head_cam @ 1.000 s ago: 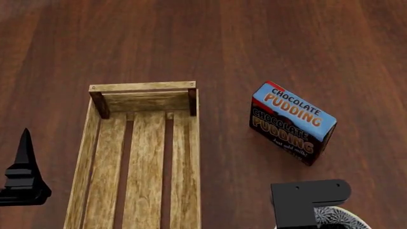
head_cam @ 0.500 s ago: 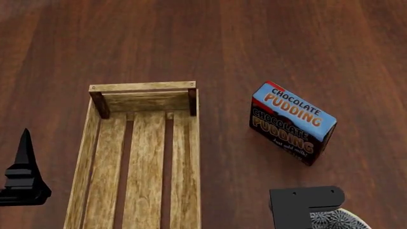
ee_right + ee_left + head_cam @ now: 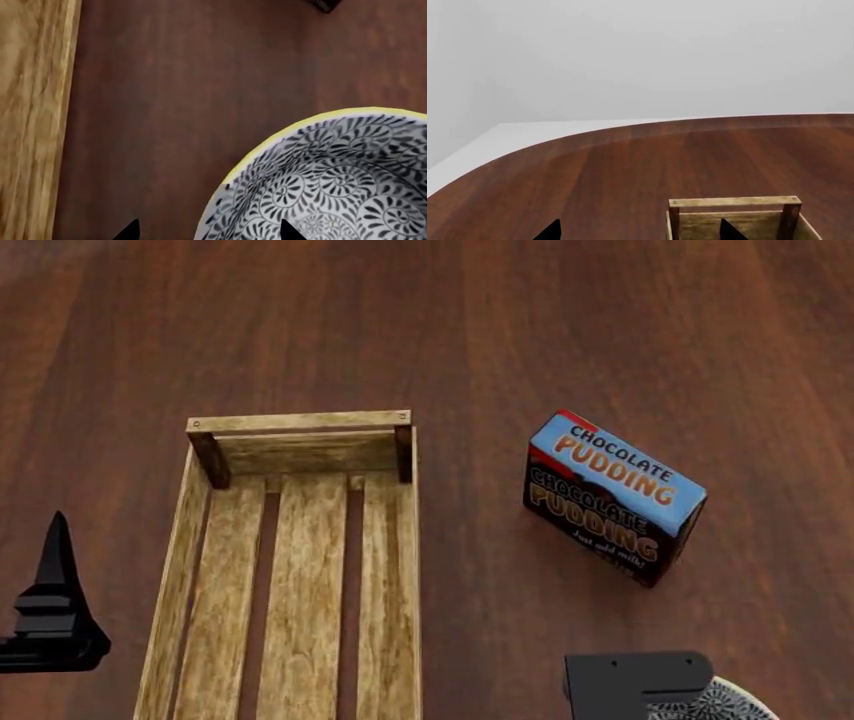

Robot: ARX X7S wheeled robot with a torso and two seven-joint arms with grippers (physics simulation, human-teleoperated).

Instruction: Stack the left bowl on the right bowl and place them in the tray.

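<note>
The tray of light wood lies left of centre in the head view, with nothing in it; its far end also shows in the left wrist view. One bowl, black-and-white patterned with a yellow rim, sits on the table right of the tray, at the head view's bottom edge. No second bowl is in view. My right gripper is open, its two tips straddling the bowl's rim. My left gripper is open and empty, just left of the tray; one finger shows in the head view.
A chocolate pudding box stands on the brown wooden table, right of the tray and beyond the bowl. My right arm's black wrist block covers part of the bowl. The table's curved far edge shows in the left wrist view.
My right wrist block has moved toward the near edge of the head view, over the bowl. My left gripper has shifted slightly the same way. The tray and box have not moved.
</note>
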